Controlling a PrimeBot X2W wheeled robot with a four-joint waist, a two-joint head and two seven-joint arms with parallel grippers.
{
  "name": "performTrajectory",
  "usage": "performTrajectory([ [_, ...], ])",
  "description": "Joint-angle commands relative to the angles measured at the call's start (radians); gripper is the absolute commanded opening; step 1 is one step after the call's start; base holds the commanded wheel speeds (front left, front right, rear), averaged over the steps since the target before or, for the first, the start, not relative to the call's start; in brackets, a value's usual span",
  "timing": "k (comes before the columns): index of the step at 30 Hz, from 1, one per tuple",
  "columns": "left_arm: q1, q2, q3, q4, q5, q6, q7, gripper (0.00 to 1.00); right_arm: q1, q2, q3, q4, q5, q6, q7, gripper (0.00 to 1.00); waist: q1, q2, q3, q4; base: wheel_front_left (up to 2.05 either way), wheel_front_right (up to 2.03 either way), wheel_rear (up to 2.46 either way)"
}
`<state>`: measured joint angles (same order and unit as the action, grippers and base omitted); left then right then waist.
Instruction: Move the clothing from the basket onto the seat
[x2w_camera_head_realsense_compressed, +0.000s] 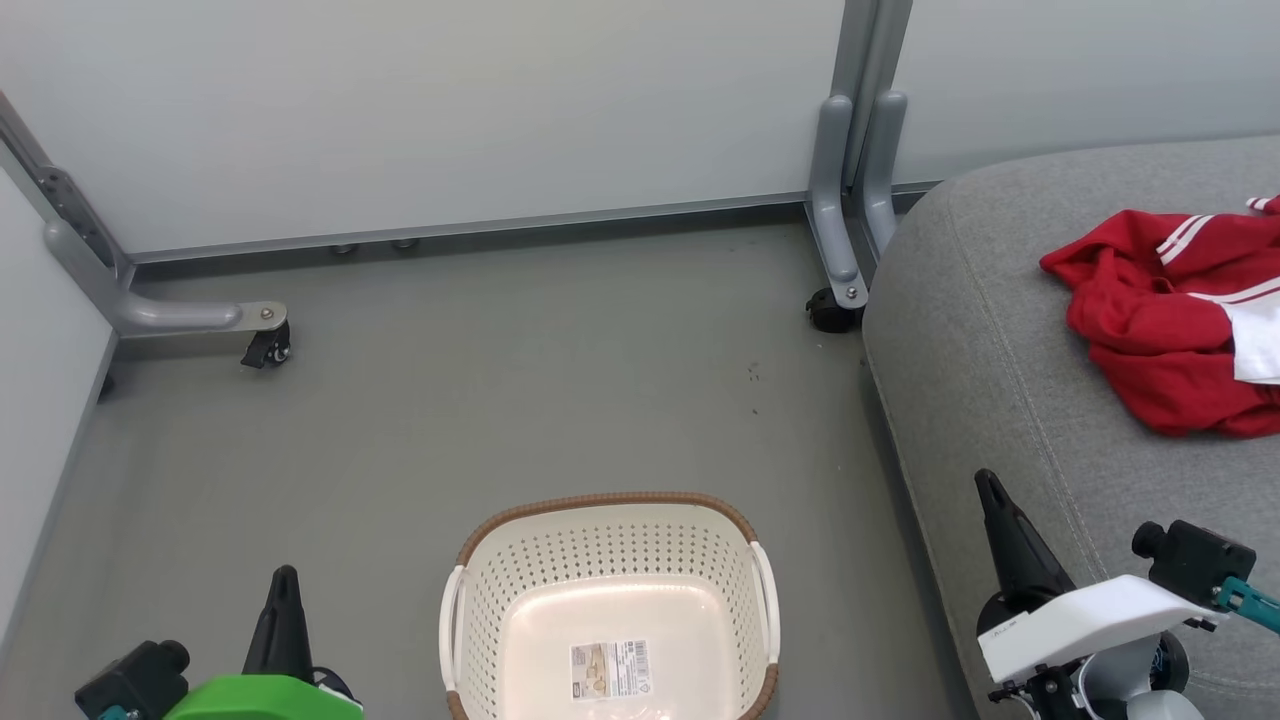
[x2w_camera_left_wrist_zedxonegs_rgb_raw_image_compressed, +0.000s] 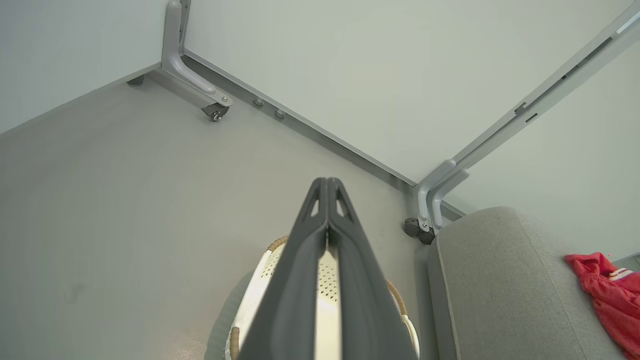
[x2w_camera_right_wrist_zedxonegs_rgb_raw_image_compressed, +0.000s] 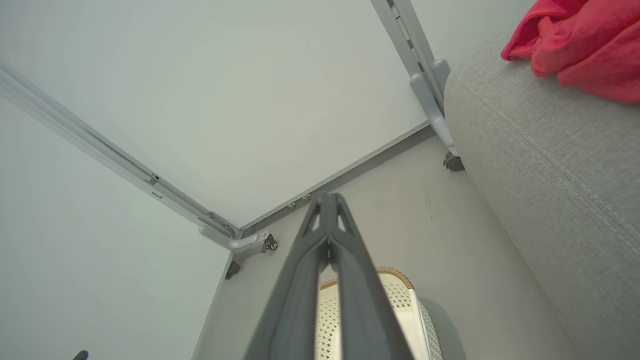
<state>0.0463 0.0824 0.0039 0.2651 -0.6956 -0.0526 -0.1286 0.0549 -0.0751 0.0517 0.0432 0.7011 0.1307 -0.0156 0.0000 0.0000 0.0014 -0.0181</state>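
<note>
Both fully closed, empty | left end effector (x2w_camera_head_realsense_compressed: 285, 578) near basket (x2w_camera_head_realsense_compressed: 610, 498) | right end effector (x2w_camera_head_realsense_compressed: 987, 484) by seat (x2w_camera_head_realsense_compressed: 1000, 350) edge

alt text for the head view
A white basket, no clothes visible inside, sits on the floor at bottom centre; red clothing lies on the seat at right. The left pincer and right pincer, both shut, rise from the lower corners.

Floor (x2w_camera_head_realsense_compressed: 500, 400) and seat (x2w_camera_head_realsense_compressed: 1000, 350), with what rests on them.
The basket (x2w_camera_head_realsense_compressed: 600, 498) stands on the floor between the left gripper (x2w_camera_head_realsense_compressed: 285, 580) and the right gripper (x2w_camera_head_realsense_compressed: 988, 488), with the wheeled panel feet (x2w_camera_head_realsense_compressed: 838, 290) far ahead of both. The clothing (x2w_camera_head_realsense_compressed: 1160, 330) lies on the seat, ahead and to the right of the right gripper.
</note>
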Motion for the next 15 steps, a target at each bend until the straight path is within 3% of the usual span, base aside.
performTrajectory([
  [1,-0.036,0.003,0.011,-0.014,-0.036,-0.006,0.008,0.0,-0.026,-0.006,-0.006,-0.003,0.039,0.0,0.002,0.0,0.0,0.0,0.0,0.0,0.0,0.0,0.0],
  [15,-0.062,-0.004,0.031,-0.016,-0.22,-0.022,0.058,0.0,-0.056,-0.011,-0.025,0.038,0.232,0.0,0.018,0.0,0.0,0.0,0.0,0.003,0.0,0.0,0.0],
])
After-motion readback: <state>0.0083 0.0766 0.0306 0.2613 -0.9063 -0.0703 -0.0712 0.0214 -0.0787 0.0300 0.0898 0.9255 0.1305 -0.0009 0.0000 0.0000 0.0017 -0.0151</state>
